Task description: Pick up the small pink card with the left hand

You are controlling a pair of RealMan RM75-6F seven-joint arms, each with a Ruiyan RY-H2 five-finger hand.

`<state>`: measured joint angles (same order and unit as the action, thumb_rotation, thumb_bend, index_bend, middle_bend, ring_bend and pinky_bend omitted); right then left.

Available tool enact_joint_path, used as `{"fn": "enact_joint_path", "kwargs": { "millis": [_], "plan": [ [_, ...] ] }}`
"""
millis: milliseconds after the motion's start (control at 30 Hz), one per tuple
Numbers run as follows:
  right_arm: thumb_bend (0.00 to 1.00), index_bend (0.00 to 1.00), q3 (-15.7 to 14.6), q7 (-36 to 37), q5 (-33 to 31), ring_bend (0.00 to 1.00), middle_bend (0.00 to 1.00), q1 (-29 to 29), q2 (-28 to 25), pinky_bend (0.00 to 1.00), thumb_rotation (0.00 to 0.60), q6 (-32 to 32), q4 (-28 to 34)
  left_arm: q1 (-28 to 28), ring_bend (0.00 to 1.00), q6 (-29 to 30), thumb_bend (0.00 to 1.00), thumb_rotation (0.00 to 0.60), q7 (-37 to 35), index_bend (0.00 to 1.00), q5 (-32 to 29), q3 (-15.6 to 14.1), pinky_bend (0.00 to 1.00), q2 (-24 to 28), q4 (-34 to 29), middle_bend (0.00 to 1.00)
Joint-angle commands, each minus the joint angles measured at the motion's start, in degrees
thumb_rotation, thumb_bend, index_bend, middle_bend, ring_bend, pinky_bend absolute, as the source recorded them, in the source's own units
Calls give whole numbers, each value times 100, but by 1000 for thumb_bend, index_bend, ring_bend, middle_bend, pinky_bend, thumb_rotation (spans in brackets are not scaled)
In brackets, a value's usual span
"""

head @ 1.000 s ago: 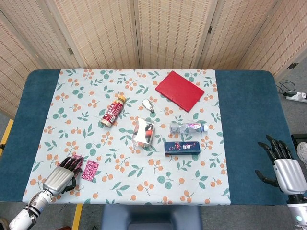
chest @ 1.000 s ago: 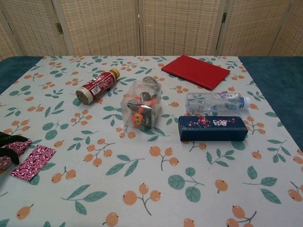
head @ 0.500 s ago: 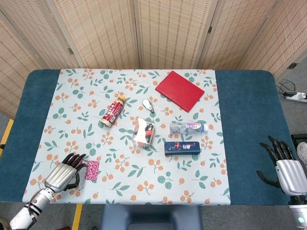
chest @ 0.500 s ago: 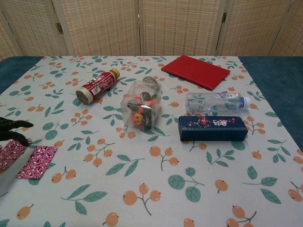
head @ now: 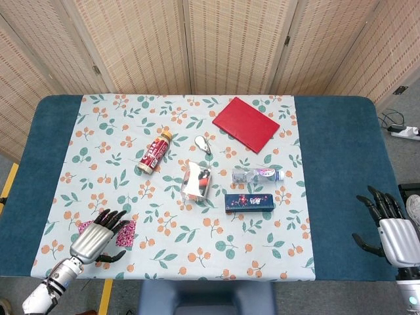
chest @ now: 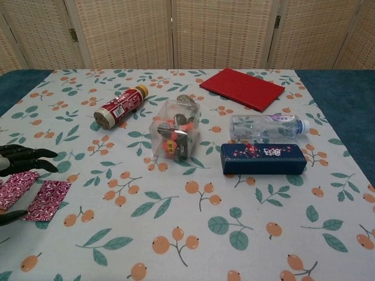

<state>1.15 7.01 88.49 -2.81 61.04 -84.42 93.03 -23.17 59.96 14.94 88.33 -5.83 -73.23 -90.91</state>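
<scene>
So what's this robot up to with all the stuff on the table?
The robot's left hand hovers with fingers spread over two small pink patterned cards lying flat at the near left corner of the floral tablecloth. It holds nothing yet. The right hand rests open over the blue table edge, away from everything. A red-labelled bottle, a clear plastic box, a clear water bottle, a dark blue box and a red book lie untouched.

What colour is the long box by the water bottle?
Dark blue, with small pink and white markings: the box shows best in the chest view.
</scene>
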Motion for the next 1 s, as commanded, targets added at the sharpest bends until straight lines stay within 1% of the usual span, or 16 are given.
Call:
{"fn": "enact_joint_path", "kwargs": {
  "millis": [33,167,233,433,667,733,1000],
  "plan": [
    [270,149,0,37,-11,29,45,2,7,0,600,7,-29,-101,0,-233,357,264,326,138,-295,116,0,-148,-115,0],
    [270,149,2,97,-30,29,45,15,9,0,600,-1,-86,-166,0,-429,357,274,862,130,-751,222,0,-269,-187,0],
    [270,149,3,112,-35,28,45,19,8,0,600,-3,-98,-172,0,-444,357,291,1064,123,-890,244,0,-316,-198,0],
    [270,149,4,150,-42,30,45,22,7,0,600,1,-130,-149,0,-354,357,307,1604,101,-1272,290,0,-502,-169,0],
    [270,149,13,161,-60,29,45,-4,26,0,600,54,-149,-187,0,-394,357,356,1878,92,-1612,296,0,-572,-128,0],
    [270,149,16,165,-64,29,45,-12,27,0,600,67,-157,-192,0,-399,357,362,1924,91,-1671,280,0,-550,-139,0],
    [270,149,27,172,-83,28,45,-40,45,0,600,113,-180,-179,0,-360,357,400,1908,90,-1811,240,0,-535,-91,0]
  ]
}}
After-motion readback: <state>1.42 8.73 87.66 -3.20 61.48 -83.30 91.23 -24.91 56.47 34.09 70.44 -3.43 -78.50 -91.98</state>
